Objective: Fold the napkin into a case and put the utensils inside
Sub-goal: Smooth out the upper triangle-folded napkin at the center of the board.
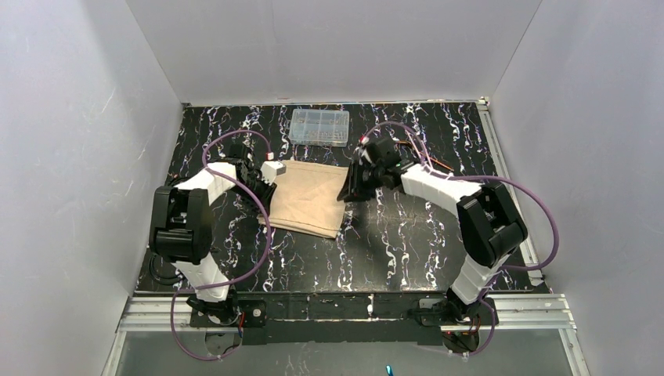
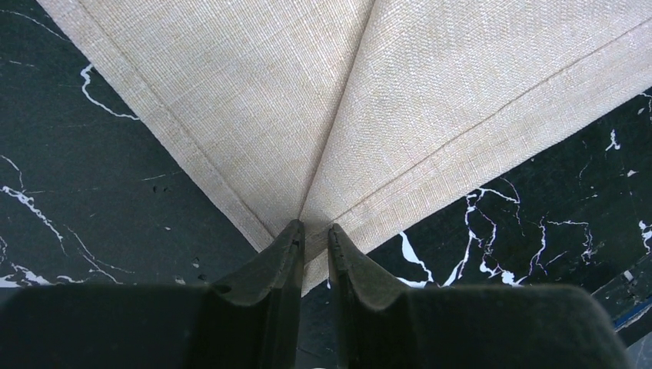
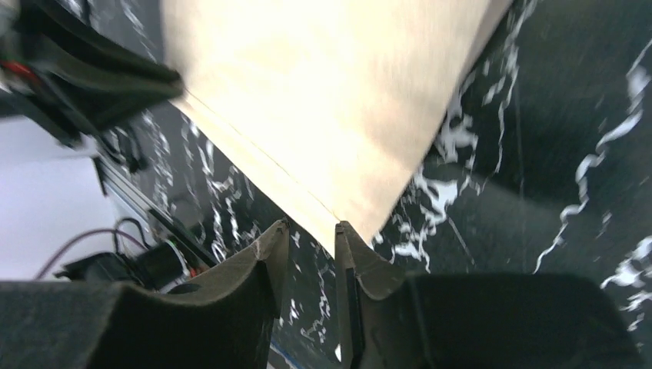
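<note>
1. The table [image 1: 407, 235] is showing a black top veined with white, like marble, and it is filling the floor of a small booth.
2. Plain white walls [image 1: 337, 47] are closing the booth in on the left, the far side and the right.
3. A silver metal rail [image 1: 344, 307] is running along the near edge, where both arm bases are sitting.
4. A clear plastic compartment box [image 1: 319, 127] is lying near the far wall, just beyond the cloth and not touching it.
5. The napkin [image 1: 307, 197] is lying mid-table between the two arms, folded into a rough rectangle, with its layers showing along the near edge.
6. The left gripper [image 2: 314, 231] is clamping a corner of the napkin at its left side. A crease is running up the cloth from the pinch.
7. The right gripper [image 3: 309, 227] is reaching the napkin's right side. Its jaws are standing narrowly apart with a cloth corner at their tips, but the wrist view is blurred, so I cannot tell whether they are gripping it.
8. Purple cables [image 1: 540, 227] are looping beside both arms.
</note>
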